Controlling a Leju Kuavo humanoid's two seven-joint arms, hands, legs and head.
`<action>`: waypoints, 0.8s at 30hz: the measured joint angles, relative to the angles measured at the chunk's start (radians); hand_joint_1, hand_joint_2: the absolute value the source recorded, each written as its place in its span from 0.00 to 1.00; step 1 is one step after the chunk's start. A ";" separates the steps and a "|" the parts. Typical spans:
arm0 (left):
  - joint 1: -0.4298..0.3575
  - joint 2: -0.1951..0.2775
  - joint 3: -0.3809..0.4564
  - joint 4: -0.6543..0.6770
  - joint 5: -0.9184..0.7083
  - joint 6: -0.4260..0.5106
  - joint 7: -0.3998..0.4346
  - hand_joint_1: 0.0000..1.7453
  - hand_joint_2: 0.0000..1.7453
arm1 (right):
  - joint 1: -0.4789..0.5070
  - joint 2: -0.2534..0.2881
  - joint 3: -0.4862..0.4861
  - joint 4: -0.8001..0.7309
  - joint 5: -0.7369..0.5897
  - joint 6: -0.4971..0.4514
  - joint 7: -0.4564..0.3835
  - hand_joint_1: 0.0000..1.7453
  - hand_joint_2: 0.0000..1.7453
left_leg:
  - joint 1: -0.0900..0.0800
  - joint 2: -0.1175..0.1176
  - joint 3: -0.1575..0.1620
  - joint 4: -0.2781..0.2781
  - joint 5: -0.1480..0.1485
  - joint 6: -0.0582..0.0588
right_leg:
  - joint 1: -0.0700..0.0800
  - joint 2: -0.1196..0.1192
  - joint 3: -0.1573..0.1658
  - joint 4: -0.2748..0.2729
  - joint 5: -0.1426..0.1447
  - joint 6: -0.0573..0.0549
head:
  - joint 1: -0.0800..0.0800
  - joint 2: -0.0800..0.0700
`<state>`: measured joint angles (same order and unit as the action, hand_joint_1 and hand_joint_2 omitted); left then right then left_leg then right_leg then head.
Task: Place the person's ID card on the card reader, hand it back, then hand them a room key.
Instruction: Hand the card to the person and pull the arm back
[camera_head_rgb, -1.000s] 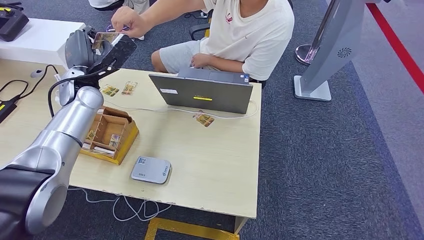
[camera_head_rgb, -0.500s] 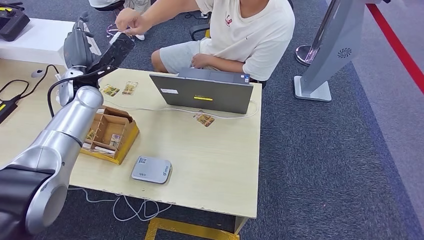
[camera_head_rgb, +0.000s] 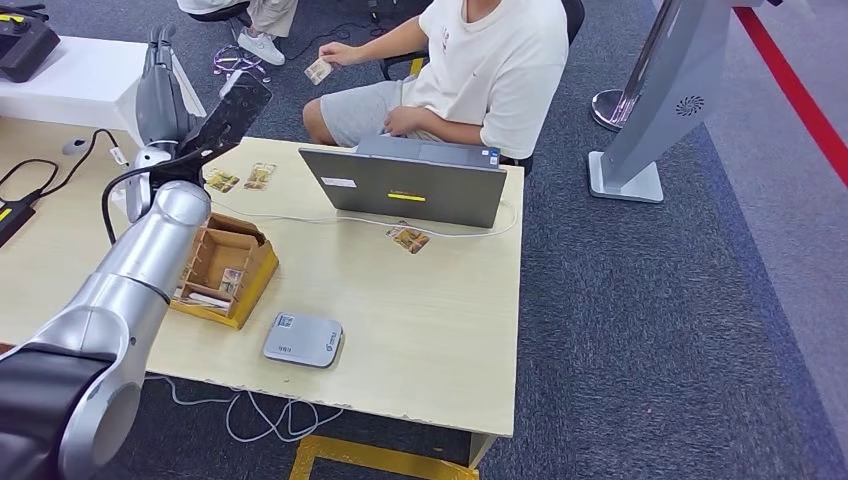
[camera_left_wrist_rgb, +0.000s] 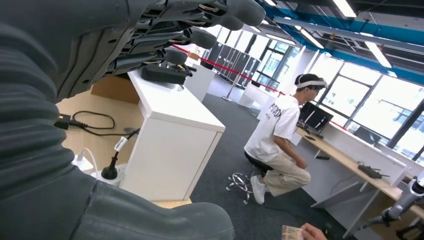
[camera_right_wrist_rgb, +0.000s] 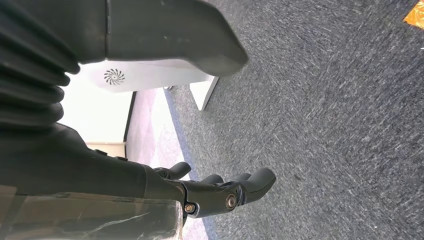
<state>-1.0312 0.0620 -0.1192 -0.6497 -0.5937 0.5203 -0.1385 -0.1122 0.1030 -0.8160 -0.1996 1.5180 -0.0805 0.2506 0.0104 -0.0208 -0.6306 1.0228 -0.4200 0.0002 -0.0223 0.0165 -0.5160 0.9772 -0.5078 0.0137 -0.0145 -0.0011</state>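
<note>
My left hand (camera_head_rgb: 235, 108) is raised beyond the table's far left edge, fingers apart and holding nothing. The seated person in the white shirt (camera_head_rgb: 500, 70) holds the ID card (camera_head_rgb: 318, 70) in a hand drawn back near their knee, well apart from my hand. In the left wrist view my left hand (camera_left_wrist_rgb: 75, 60) is empty, and the card (camera_left_wrist_rgb: 292, 233) shows far off in the person's fingers. The grey card reader (camera_head_rgb: 302, 340) lies near the table's front edge. A brown box (camera_head_rgb: 222, 262) holding key cards sits to its left. My right hand (camera_right_wrist_rgb: 125, 175) hangs over carpet, empty, fingers (camera_right_wrist_rgb: 220, 192) apart.
An open laptop (camera_head_rgb: 410, 185) stands on the table's far side with a white cable along its front. Loose cards (camera_head_rgb: 240, 179) lie far left and one (camera_head_rgb: 408, 238) by the laptop. A white counter (camera_head_rgb: 85, 80) is left, a kiosk stand (camera_head_rgb: 640, 130) right.
The person took the card from my raised left hand and drew it back toward their body. My left hand stays up, now empty.
</note>
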 joint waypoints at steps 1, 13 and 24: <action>0.012 -0.001 0.000 -0.013 0.003 -0.001 -0.001 0.00 1.00 | 0.000 0.000 0.000 0.000 0.000 0.000 0.000 0.00 0.00 | 0.000 0.000 0.000 0.000 0.000 0.000 | 0.000 0.000 0.000 0.000 0.000 0.000 | 0.000 0.000; 0.414 0.102 -0.112 -0.502 -0.014 -0.071 -0.017 0.00 1.00 | 0.034 0.000 -0.031 0.000 -0.052 0.000 -0.012 0.00 0.00 | 0.000 0.003 0.000 0.000 -0.002 0.000 | 0.000 0.003 -0.001 0.000 -0.001 0.000 | 0.000 0.000; 0.648 0.307 -0.149 -0.861 -0.204 -0.124 -0.008 0.00 1.00 | 0.045 0.000 -0.080 0.000 -0.089 0.000 -0.013 0.00 0.00 | 0.000 0.003 0.000 -0.001 -0.002 0.000 | 0.000 0.003 -0.003 0.000 -0.002 0.000 | 0.000 0.000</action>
<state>-0.3835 0.3685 -0.2686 -1.5109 -0.7981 0.3966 -0.1462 -0.0669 0.1030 -0.8965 -0.1999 1.4290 -0.0805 0.2372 0.0106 -0.0173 -0.6306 1.0218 -0.4222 0.0002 -0.0222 0.0191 -0.5190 0.9771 -0.5095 0.0137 -0.0142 -0.0009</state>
